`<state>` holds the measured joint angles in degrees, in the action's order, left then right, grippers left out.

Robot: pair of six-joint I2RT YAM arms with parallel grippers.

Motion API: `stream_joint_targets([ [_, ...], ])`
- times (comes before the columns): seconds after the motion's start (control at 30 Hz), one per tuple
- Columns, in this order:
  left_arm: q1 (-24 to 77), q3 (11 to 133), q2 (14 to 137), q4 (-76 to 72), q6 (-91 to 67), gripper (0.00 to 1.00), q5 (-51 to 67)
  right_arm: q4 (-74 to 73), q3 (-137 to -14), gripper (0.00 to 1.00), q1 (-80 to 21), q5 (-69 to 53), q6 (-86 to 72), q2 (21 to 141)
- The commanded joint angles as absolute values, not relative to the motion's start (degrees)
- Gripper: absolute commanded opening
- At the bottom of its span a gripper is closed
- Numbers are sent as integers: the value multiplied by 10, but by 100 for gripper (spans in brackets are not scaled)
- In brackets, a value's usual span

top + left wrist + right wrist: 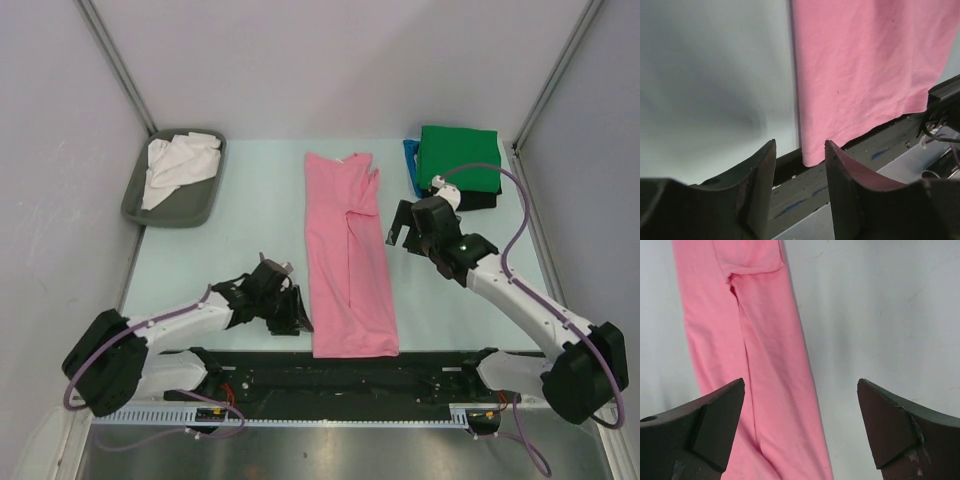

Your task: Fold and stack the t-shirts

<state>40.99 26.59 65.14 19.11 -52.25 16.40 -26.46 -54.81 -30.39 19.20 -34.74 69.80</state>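
- The pink shirt (348,255) lies mid-table, folded into a long strip. Its hem reaches the table's near edge at 6 o'clock.
- The left gripper (293,315) sits just off the strip's near-left corner, at 7 o'clock, fingers slightly apart and holding nothing.
- The right gripper (402,230) hovers beside the strip's right edge at 2 o'clock, fingers spread wide and empty.
- A green shirt (458,158) tops the stack at 1 o'clock.
- A white shirt (180,160) lies crumpled in the tray (135,195) at 10 o'clock.
- Bare table (250,210) separates the strip from the tray.

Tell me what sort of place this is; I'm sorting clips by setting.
Likely a robotics lab cell: plain walls and metal posts box in the table, a left arm and right arm are bolted at its near edge, and a pink t-shirt lies between them.
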Motion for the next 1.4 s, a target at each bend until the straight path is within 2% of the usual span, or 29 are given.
stream_joint_targets([
  [0.0,456,331,722,205,-502,48,148,-281,-533,100,-320,216,-372,649],
  [0.17,484,362,772,209,-496,51,145,-291,-500,100,-340,230,-381,621],
  [0.4,498,381,807,232,-483,49,130,-298,-474,100,-346,209,-386,606],
  [0.43,499,382,809,234,-482,46,128,-300,-470,100,-347,206,-387,602],
  [0.47,501,384,818,236,-481,38,127,-300,-468,100,-349,202,-388,600],
  [0.57,504,384,829,233,-477,26,131,-298,-449,100,-359,200,-395,589],
  [0.63,504,384,838,227,-478,24,133,-300,-437,100,-366,201,-398,581],
  [0.8,510,384,839,222,-483,10,135,-304,-428,100,-383,173,-397,562],
  [0.83,510,382,837,223,-485,1,135,-303,-427,100,-395,164,-398,559],
  [1.1,511,348,775,218,-515,0,127,-271,-385,93,-476,65,-452,562],
  [1.37,511,301,724,177,-551,1,131,-236,-340,88,-592,68,-533,569],
])
